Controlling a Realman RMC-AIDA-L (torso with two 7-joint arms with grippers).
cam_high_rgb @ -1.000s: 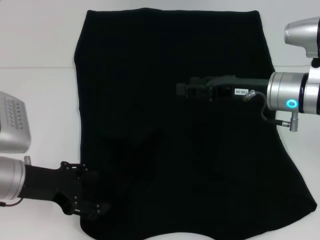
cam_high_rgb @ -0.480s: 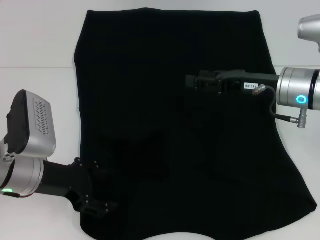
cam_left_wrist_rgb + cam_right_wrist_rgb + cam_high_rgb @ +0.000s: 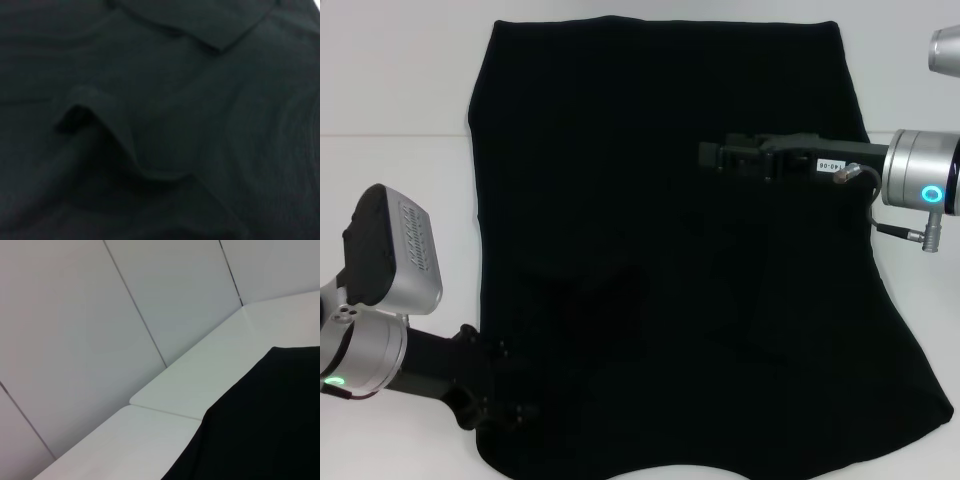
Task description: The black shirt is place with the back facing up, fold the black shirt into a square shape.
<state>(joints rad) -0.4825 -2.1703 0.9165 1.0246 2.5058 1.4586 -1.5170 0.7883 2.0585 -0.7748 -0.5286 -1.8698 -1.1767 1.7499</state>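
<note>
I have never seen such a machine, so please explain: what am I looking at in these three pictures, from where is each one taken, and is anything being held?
This is a robot with two arms working at a white table. The wide picture comes from a camera on its head, looking down. A black shirt lies spread on the table. The left gripper is at the shirt's near left edge; the right gripper hovers over the shirt's middle. The dark picture is from the left wrist camera, close on wrinkled cloth. The pale picture is from the right wrist, showing table, wall and the shirt's edge. Whether either gripper holds cloth cannot be seen.
</note>
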